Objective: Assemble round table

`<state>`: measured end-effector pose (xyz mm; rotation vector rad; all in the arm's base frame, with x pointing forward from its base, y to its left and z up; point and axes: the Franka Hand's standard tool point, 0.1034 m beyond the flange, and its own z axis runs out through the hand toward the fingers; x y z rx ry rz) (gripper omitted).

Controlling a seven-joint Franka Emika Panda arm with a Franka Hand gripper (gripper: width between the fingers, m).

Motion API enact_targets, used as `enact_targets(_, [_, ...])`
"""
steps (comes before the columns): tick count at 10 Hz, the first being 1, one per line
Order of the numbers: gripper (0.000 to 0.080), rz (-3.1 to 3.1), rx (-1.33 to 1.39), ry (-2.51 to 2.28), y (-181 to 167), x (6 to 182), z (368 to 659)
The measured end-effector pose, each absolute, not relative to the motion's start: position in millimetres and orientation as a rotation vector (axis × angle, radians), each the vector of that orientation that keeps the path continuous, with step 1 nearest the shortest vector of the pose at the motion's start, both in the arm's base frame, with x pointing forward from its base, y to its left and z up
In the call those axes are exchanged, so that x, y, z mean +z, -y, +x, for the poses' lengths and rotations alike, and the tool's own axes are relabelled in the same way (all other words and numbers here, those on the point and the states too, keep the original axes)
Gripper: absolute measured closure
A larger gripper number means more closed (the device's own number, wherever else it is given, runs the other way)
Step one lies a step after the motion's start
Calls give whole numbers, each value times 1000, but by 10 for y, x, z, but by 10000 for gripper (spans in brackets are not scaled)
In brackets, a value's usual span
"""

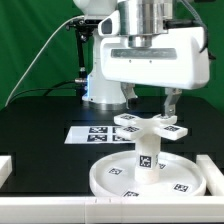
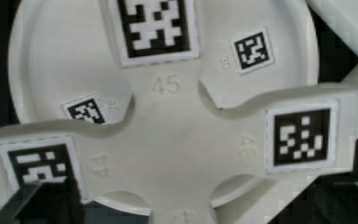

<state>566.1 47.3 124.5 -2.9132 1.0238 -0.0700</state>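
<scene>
I am watching the round disc (image 1: 150, 178) lying rim-up near the front edge of the black table (image 1: 40, 115), toward the exterior view's right. The short post (image 1: 146, 156) is standing upright at its middle, and the cross-shaped piece (image 1: 150, 125) is sitting level on top of the post, arms spread.

The gripper (image 1: 168, 108) is hanging just above the cross, its fingers (image 1: 171, 102) reaching down behind one arm at the exterior view's right. It is not clamped on that arm; the fingers are open.

In the wrist view the cross (image 2: 211, 135) is filling the middle, with the disc (image 2: 87, 60) showing beyond it, so the camera is looking down at them from an angle. I judge the wrist is being kept vertical so the cross seats or turns squarely onto the post.

The marker board (image 1: 100, 132) is lying flat behind the stack, toward the middle of the table. White rails (image 1: 8, 172) are bounding the front corners, presumably keeping parts from sliding off.
</scene>
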Motion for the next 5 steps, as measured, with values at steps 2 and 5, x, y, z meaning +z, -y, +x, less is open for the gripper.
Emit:
enact_targets(2, [151,-2972,-75,-878,-460,1243,5660])
enact_targets(5, [151,-3071,-82,-549,-427,1242,5661])
